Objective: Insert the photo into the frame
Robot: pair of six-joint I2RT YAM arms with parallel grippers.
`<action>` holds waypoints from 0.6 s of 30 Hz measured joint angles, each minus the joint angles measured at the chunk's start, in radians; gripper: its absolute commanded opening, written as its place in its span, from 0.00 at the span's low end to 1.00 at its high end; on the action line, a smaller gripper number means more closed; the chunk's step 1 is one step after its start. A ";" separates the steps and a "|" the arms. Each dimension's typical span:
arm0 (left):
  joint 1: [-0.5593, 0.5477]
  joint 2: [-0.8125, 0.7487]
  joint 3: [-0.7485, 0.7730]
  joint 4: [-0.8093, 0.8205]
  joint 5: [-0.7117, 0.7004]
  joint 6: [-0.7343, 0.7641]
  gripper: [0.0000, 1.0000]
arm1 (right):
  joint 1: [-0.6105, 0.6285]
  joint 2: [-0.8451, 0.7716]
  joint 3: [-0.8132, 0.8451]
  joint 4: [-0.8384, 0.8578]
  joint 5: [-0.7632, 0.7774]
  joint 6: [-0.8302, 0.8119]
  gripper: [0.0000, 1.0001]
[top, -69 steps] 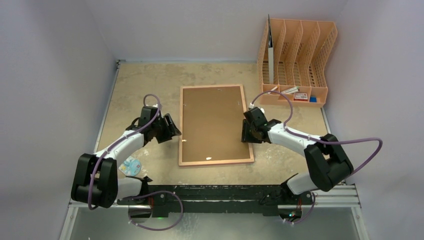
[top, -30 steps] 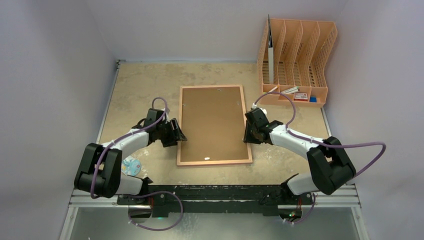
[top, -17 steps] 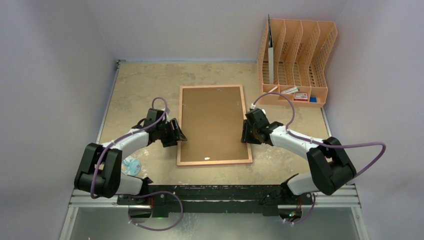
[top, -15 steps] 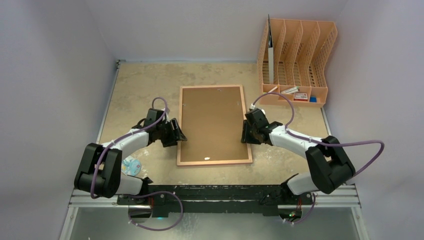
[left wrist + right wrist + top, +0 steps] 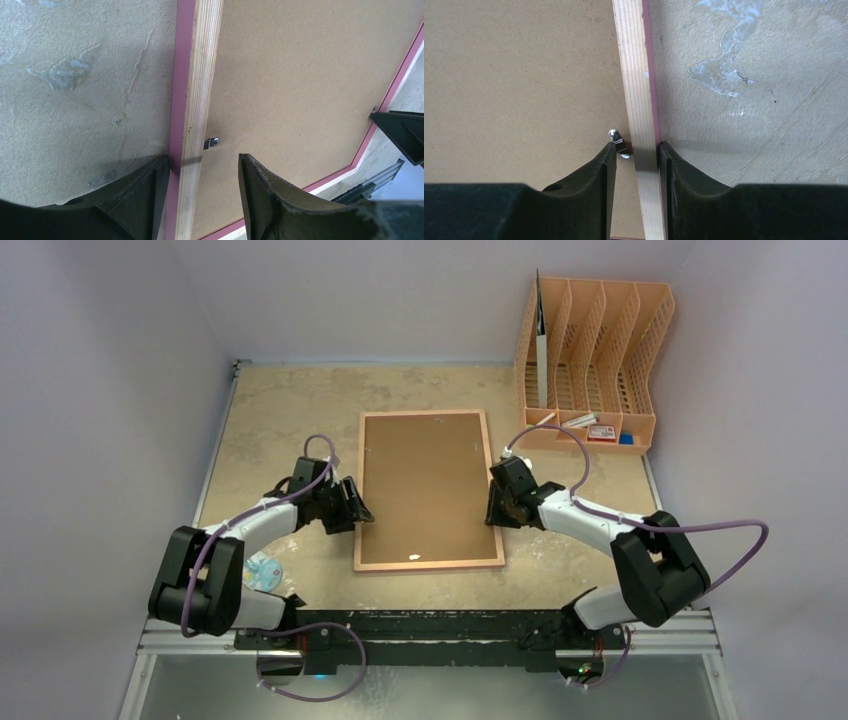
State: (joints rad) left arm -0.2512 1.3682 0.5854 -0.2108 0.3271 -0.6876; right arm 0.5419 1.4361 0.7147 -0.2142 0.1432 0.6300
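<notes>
The frame (image 5: 430, 564) is showing a thin pink edge beside a pale, straight-grained wooden rail, with a plain brown backing board (image 5: 425, 485) filling it. The table (image 5: 280, 410) is showing mottled beige with paler blotches. The file rack (image 5: 600, 340) is glowing peach-orange, its sides latticed. The left gripper (image 5: 202, 159) and the right gripper (image 5: 637, 145) are showing matte black, on white-and-black arms (image 5: 250, 525) trailing purple cables (image 5: 710, 526). A small silver clip (image 5: 616, 135) is glinting.
</notes>
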 measured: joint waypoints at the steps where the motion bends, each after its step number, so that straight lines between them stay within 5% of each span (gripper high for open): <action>1: 0.000 0.000 0.000 0.000 0.000 0.000 0.55 | 0.000 0.000 0.001 -0.002 0.000 0.002 0.25; 18: 0.000 0.000 0.000 0.000 0.000 0.000 0.55 | 0.000 0.000 0.002 -0.008 0.019 0.031 0.00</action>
State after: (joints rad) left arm -0.2512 1.3682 0.5854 -0.2104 0.3271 -0.6876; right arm 0.5419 1.4361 0.7170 -0.2218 0.1619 0.6605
